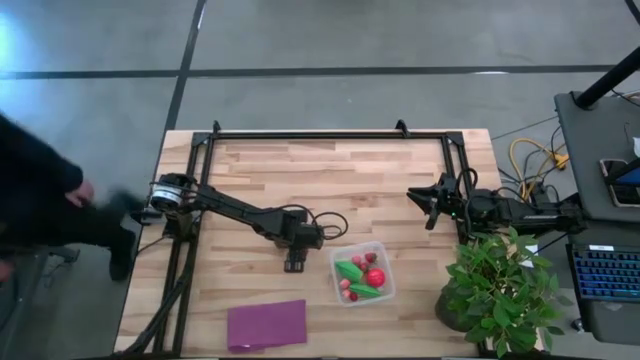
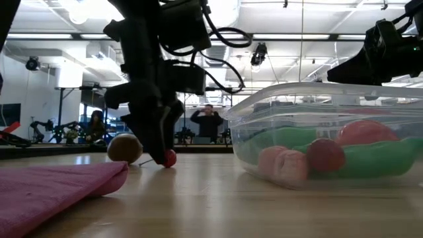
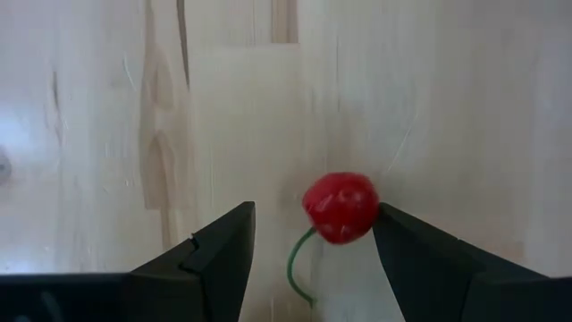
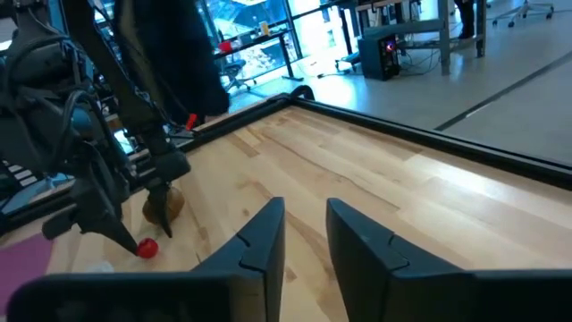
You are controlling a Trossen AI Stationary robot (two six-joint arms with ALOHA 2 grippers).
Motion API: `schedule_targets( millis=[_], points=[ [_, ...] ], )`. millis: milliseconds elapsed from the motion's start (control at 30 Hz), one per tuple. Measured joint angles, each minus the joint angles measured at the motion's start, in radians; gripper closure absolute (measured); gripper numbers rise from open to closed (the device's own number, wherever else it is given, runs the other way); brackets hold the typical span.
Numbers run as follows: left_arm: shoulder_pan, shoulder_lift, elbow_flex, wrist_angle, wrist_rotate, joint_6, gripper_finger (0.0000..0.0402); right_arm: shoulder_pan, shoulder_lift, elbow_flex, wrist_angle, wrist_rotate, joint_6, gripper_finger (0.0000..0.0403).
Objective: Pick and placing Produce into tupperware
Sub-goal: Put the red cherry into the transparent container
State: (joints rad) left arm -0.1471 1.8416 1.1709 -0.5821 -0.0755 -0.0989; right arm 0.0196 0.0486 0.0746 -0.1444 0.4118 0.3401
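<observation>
Produce fills the clear tupperware (image 1: 363, 273) in the high view: green pieces, a red ball (image 1: 375, 277) and small pink berries lie inside it, on the pale wooden table (image 1: 330, 180). A purple sheet (image 1: 267, 324) lies near the table's front edge, and a potted plant (image 1: 497, 292) stands at the right corner. The left arm reaches across the table, its left gripper (image 1: 295, 263) pointing down just left of the tupperware. The right arm is pulled back at the right side, its right gripper (image 1: 430, 205) well apart from the container. A person in dark clothes (image 1: 45, 205) stands off the table's left edge.

In the low view, the left gripper (image 2: 157, 147) comes down to the tabletop at a small red cherry (image 2: 170, 158); a brown ball (image 2: 125, 147) sits just behind. The tupperware (image 2: 330, 132) holds the green, pink and red pieces. A bright workshop shows beyond, with a person (image 2: 208, 123) far off.

In the left wrist view, the fingers are spread, the cherry (image 3: 340, 207) between them, touching one finger (image 3: 429, 259), its green stem curling down.

In the right wrist view, the right gripper (image 4: 306, 224) has its fingers parted a little, holding nothing, above bare wood.
</observation>
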Motion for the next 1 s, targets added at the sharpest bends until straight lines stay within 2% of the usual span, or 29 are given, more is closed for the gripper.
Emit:
schedule_targets(
  millis=[700,800,1000],
  points=[
    [0.004,0.000,-0.014,0.034,0.015,-0.029,0.0192,0.000,0.000,0.000,0.000,0.000,0.000,0.0321],
    [0.004,0.000,-0.013,0.035,0.015,-0.028,0.0207,0.000,0.000,0.000,0.000,0.000,0.000,0.0326],
    [0.004,0.000,-0.014,0.040,0.025,-0.028,0.0264,0.000,0.000,0.000,0.000,0.000,0.000,0.0329]
  ],
)
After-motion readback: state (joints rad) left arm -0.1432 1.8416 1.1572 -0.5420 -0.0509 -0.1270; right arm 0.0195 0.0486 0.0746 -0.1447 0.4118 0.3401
